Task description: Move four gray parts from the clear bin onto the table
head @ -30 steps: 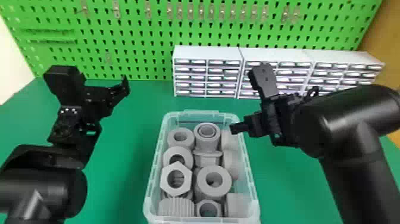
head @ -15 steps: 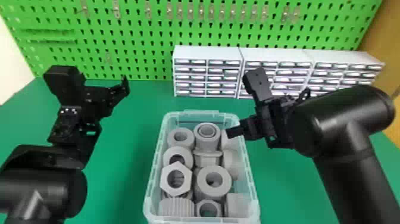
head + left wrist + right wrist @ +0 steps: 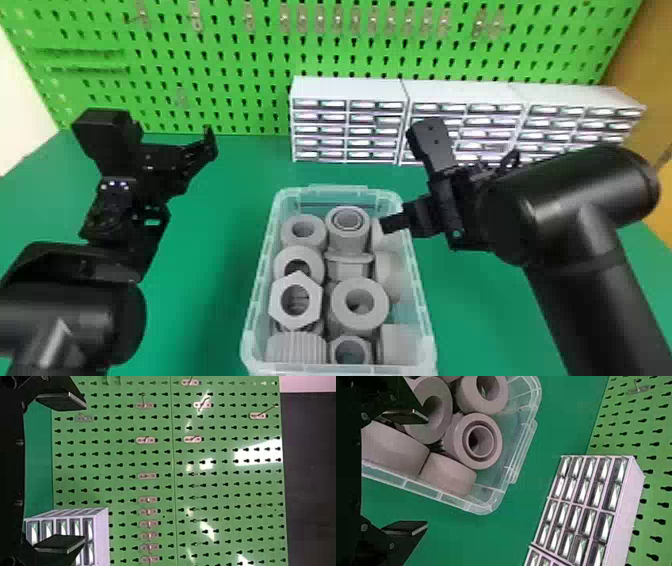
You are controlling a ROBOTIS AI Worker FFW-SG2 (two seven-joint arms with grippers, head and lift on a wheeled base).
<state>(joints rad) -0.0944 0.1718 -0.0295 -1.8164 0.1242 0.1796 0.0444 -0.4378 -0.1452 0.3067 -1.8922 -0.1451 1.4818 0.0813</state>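
Note:
The clear bin (image 3: 256, 300) stands on the green table, holding several gray parts, among them a hexagonal part (image 3: 280, 300), a round ring (image 3: 372, 320) and a flanged part (image 3: 348, 245). My right gripper (image 3: 450, 200) is over the bin's right rim near its back corner, one finger above the parts. In the right wrist view my right gripper (image 3: 411, 471) is open with its fingers wide apart, one over gray parts (image 3: 431, 409), the other beyond the bin's wall (image 3: 441, 495). My left gripper (image 3: 175, 150) is parked left of the bin; in the left wrist view this gripper (image 3: 61, 473) is open with nothing held.
White drawer cabinets (image 3: 347, 90) stand side by side behind the bin, in front of a green pegboard (image 3: 240, 65) with metal hooks. Green table (image 3: 215, 240) lies between the left arm and the bin. The right arm (image 3: 600, 240) spans the table's right side.
My right gripper has shifted left and a little down, bringing its finger in over the bin's right rim. The left arm and the gray parts have not moved.

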